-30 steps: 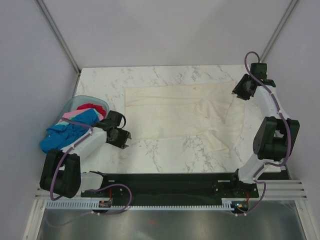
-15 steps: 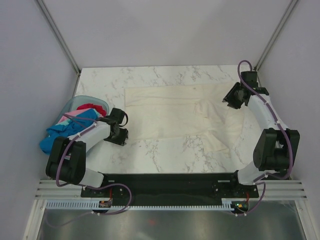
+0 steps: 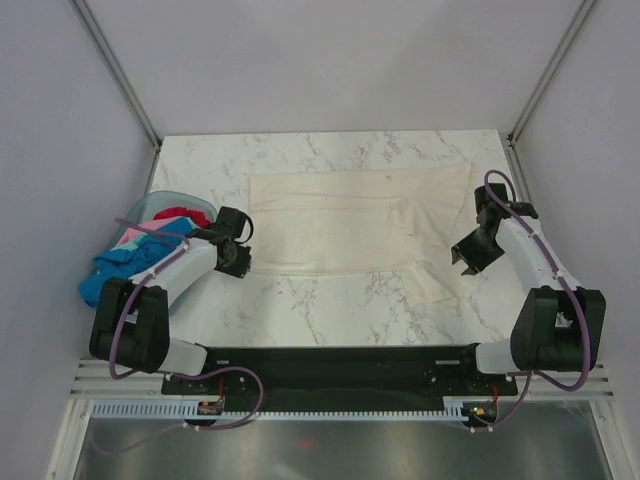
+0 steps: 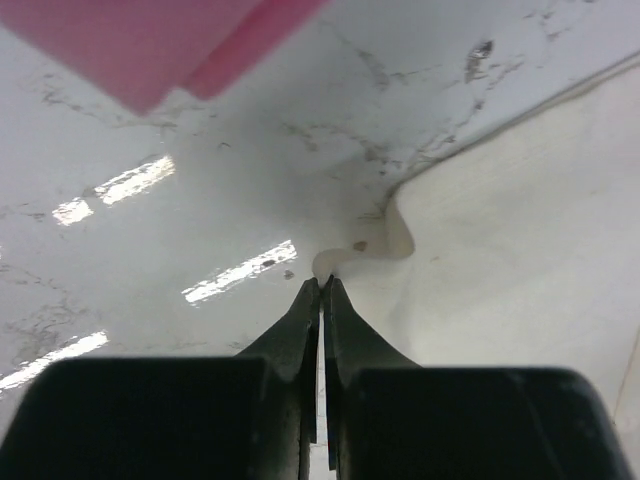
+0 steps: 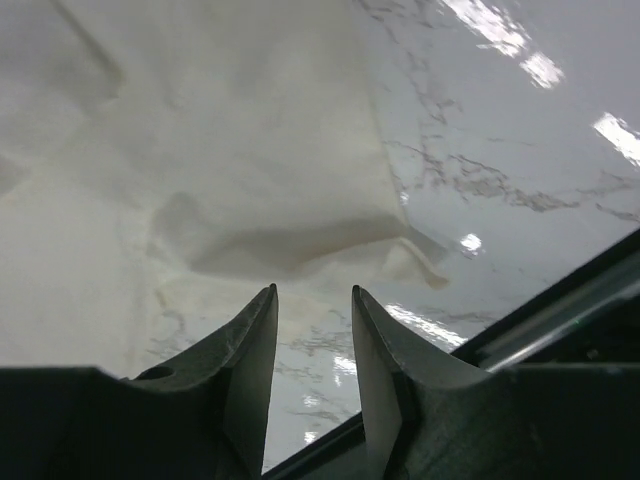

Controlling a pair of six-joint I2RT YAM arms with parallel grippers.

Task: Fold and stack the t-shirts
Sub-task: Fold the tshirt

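Where the bench (image 3: 330, 310) runs closest to the arm bases, the left fingers (image 3: 240, 263) (image 4: 298, 325) are pressed together with no gap. Their tips touch the curled near-left corner of the cream-white t-shirt (image 3: 340, 220) (image 4: 520, 220); whether any cloth is pinched between them cannot be told. Across the bench, the right fingers (image 3: 462, 258) (image 5: 250, 340) stand partly apart and hold nothing. They are low over the shirt's (image 5: 230, 150) near right edge, where a rumpled corner lies just beyond their tips.

Farther back, the shirt is spread wide over the middle of the bench, creased toward its right side. At the left edge sits a pale blue basket (image 3: 150, 205) heaped with t-shirts: a bright blue t-shirt (image 3: 115, 278) spills over its near rim, with a pink t-shirt (image 3: 140, 233) (image 4: 180, 40) and a red t-shirt (image 3: 176, 213) behind.

A second ago the left fingers were open and nearer the bases, short of the corner. The right fingers were up at the far right edge of the bench and have since come down and nearer. The spread shirt's near-left edge has shifted a little back, away from the bases.
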